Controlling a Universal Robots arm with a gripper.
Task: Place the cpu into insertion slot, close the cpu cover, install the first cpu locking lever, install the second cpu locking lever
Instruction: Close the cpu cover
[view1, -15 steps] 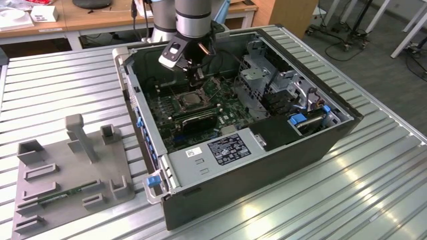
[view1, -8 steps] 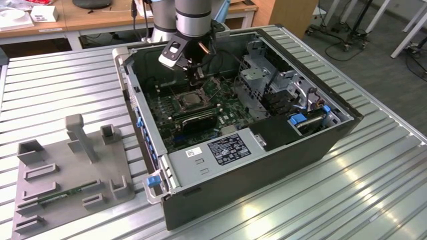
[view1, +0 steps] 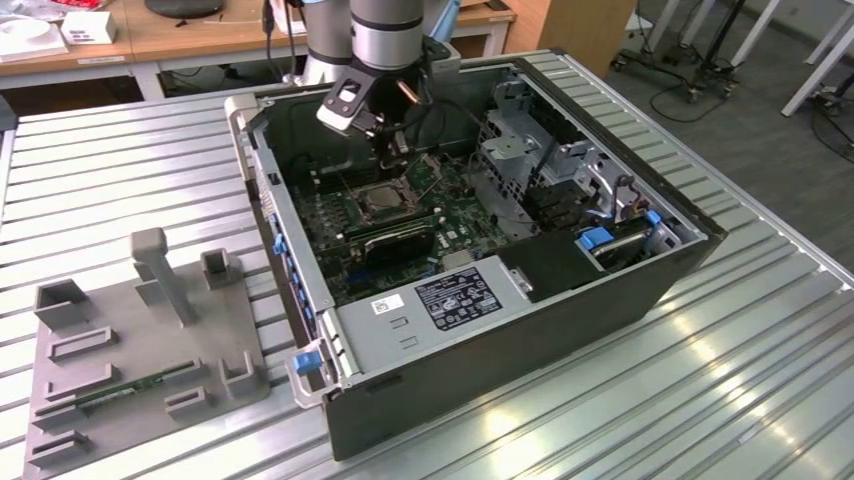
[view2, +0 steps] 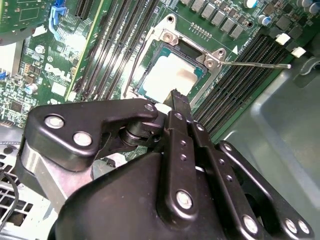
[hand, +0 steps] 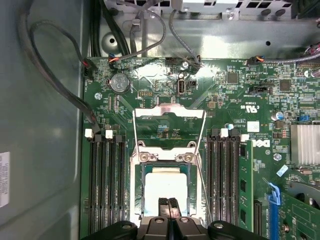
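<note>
Gripper: its 2 black fingers are pressed flat together with nothing between them, seen in both wrist views (hand: 168, 200) (view2: 176, 95). In the exterior view the gripper (view1: 390, 150) hangs from the arm inside the open computer case (view1: 534, 330).
Gripper position: the tips sit directly over the cpu. Whether they touch it cannot be told.
Cpu: a small flat square with a pale, almost white beige-silver top that reflects light, and a thin dark teal border around it (hand: 165, 182) (view2: 172, 75).
Cpu place: it lies flat and square inside the insertion slot (hand: 135, 190) (view2: 170, 36). The slot has a silvery rim and is set into the green circuit board (hand: 225, 100), between 2 banks of long black memory slots (hand: 105, 185).
Cpu cover: a thin metal frame (hand: 170, 109) appears raised at the slot's far edge in the first wrist view, with the board visible through its window. It is not down over the cpu.
Lever: in the second wrist view 1 thin metal rod (view2: 250, 64) reaches from a slot corner out across the memory slots.
Surroundings: the case stands on a slatted metal table (view1: 747, 400), and a grey fixture tray (view1: 134, 350) lies at the exterior view's left.
</note>
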